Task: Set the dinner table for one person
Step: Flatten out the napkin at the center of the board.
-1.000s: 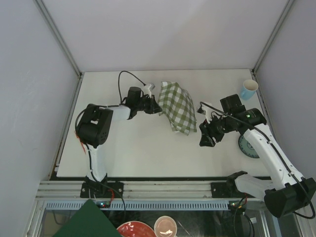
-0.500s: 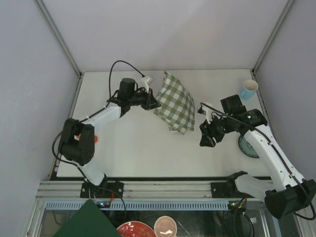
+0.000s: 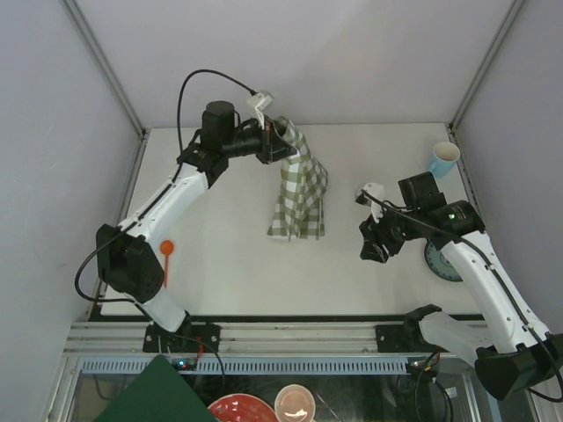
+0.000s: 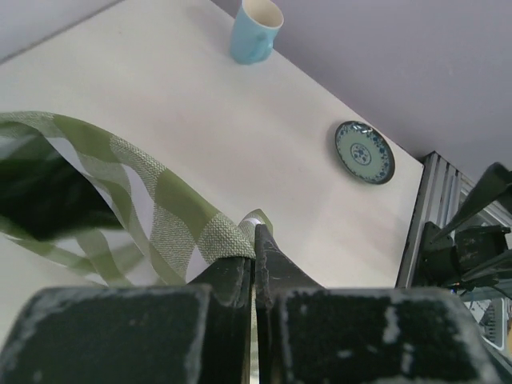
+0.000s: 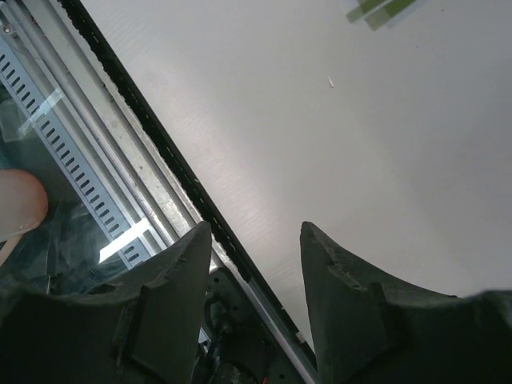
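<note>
My left tool, pinching a corner of the checked cloth, holds it hanging near the overhead view's 12 o'clock. The counter lies beneath the tool. To lay the cloth well, I should lower slowly and drag it flat. My right tool hovers at 3 o'clock, spread and empty.

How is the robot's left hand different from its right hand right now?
The left gripper is shut, pinching the green checked cloth; the right gripper is open and holds nothing. The left gripper reaches to the far side of the dinner table with the cloth hanging from it; the right gripper sits nearer the front, by the plate. Both are dark, with two fingers.
</note>
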